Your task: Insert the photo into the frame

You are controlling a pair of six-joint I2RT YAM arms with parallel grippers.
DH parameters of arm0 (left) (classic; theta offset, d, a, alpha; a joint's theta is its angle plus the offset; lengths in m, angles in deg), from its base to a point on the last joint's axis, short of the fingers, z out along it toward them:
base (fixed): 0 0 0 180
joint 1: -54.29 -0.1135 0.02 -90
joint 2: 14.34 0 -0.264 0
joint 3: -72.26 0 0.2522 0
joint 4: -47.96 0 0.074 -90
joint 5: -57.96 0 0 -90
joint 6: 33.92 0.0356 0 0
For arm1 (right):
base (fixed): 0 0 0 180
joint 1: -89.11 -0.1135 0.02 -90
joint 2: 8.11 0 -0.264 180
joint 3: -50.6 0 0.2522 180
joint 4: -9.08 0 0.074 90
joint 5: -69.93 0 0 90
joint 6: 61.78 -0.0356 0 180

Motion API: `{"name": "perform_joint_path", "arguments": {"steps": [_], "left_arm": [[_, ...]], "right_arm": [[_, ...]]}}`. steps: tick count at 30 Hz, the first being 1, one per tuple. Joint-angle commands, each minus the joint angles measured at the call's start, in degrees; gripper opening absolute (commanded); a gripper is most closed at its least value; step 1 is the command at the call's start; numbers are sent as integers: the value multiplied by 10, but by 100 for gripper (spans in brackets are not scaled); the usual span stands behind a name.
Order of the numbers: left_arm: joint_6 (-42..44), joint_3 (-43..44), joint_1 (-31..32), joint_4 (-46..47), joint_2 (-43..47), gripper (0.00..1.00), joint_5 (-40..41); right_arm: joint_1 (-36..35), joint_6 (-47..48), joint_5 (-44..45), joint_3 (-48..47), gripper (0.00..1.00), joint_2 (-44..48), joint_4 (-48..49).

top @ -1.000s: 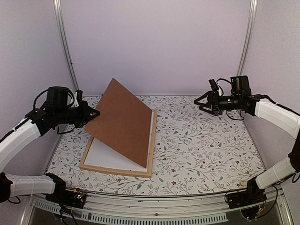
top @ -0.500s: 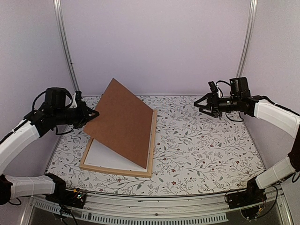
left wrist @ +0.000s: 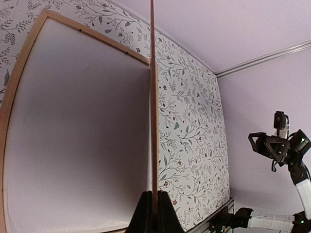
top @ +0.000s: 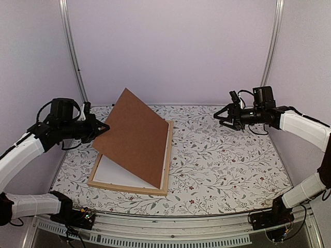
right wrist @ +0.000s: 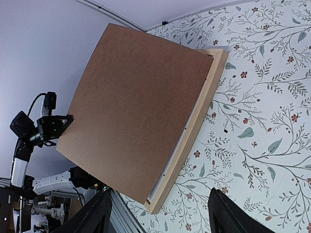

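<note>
The frame [top: 129, 187] of light wood lies flat on the left half of the table, with a white sheet [top: 116, 173] inside it. A brown backing board [top: 134, 137] leans over it, its right edge down at the frame's right strip and its left edge raised. My left gripper [top: 103, 126] is shut on that raised left edge. In the left wrist view the board [left wrist: 152, 97] shows edge-on between the fingers [left wrist: 165, 213], above the frame [left wrist: 12, 107]. My right gripper [top: 221, 114] hangs open in the air at the back right, holding nothing. The photo is in view in the frame.
The table carries a floral-patterned cloth [top: 227, 160]. Lilac walls stand behind and at both sides, with a metal rail [top: 155, 227] along the near edge. From the right wrist view, the board [right wrist: 136, 107] and frame [right wrist: 199, 111] show beyond the open gripper [right wrist: 159, 194].
My left gripper has sunk slightly with the board's raised edge, so the board leans a little lower. The right arm has barely moved.
</note>
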Motion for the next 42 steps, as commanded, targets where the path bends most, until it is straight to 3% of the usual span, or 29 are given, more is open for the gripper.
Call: {"name": "perform_joint_path", "arguments": {"steps": [1, 42], "left_arm": [[7, -2, -7, 52, 9, 0, -10], [-6, -89, -1, 97, 34, 0, -8]], "right_arm": [[3, 7, -2, 5, 72, -6, 13], [3, 6, -8, 6, 72, -24, 21]]}}
